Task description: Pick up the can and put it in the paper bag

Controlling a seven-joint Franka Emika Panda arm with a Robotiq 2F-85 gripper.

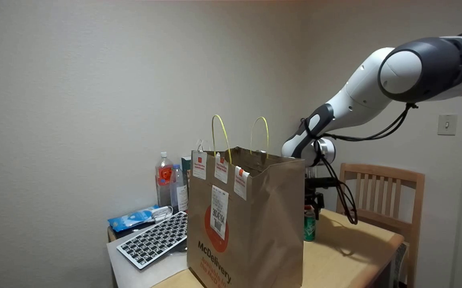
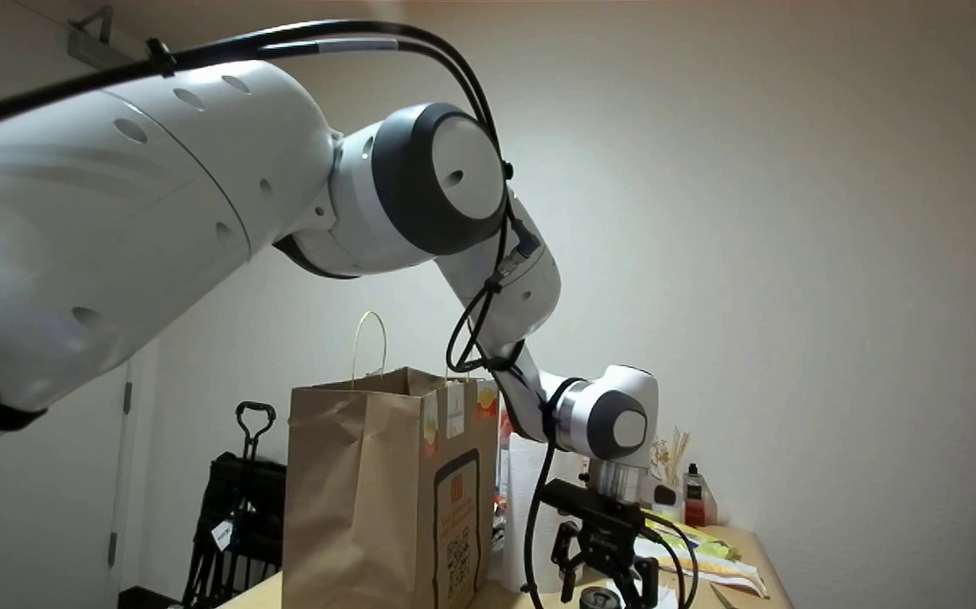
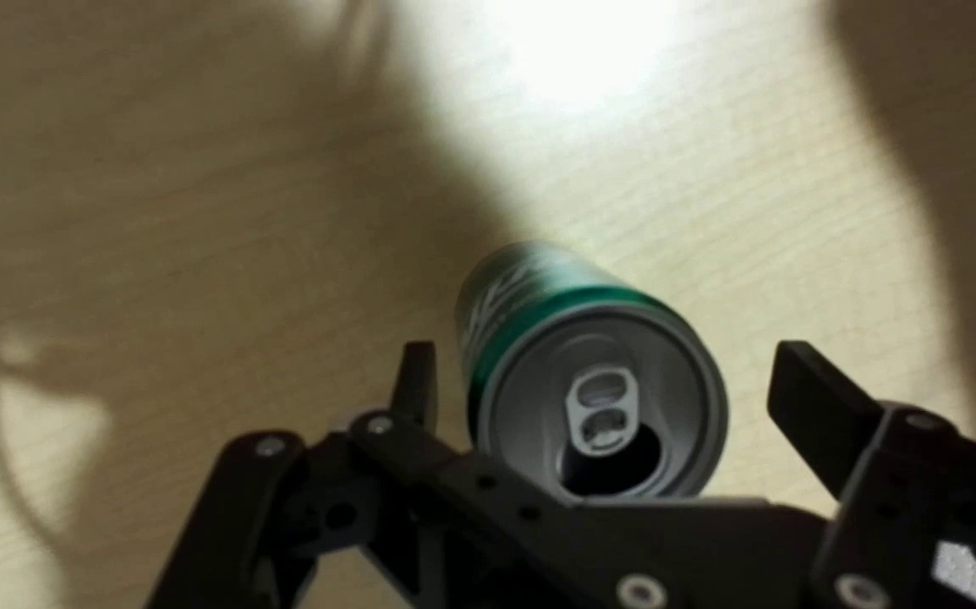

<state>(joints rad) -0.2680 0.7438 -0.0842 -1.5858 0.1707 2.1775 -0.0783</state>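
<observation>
Can (image 3: 589, 364) between wide-spread fingers (image 3: 416, 381), not yet grabbed

Stands upright on the table (image 1: 323, 272), lid (image 3: 602, 406) facing up, off to one side of the paper bag (image 1: 277, 224). Sits right under the gripper (image 3: 611, 385), with one finger on each side. Not squeezed at all, with a strip of table seen past both edges in the wrist view.

As for the gripper, spread wider than the lid and pointing down, most likely to slip around the round sides and pinch evenly. Looks like the moment just before the squeeze. Next, bring the fingers together, check for a firm hold, then lift.

As for the bag, set upright with its mouth up, probably to catch a thing let go from above. Far taller than the can, so calls for a high lift before any move sideways. Could get bumped at the rim and tip over from too low a swing.

Mind the drink hole (image 3: 623, 465) in the lid. Cannot tell full from dry, so best carried level to stop spills.

See, past the bag in an exterior view, a keyboard (image 1: 157, 240) and bottles (image 1: 163, 180). Probably set there to leave room for picking.
</observation>
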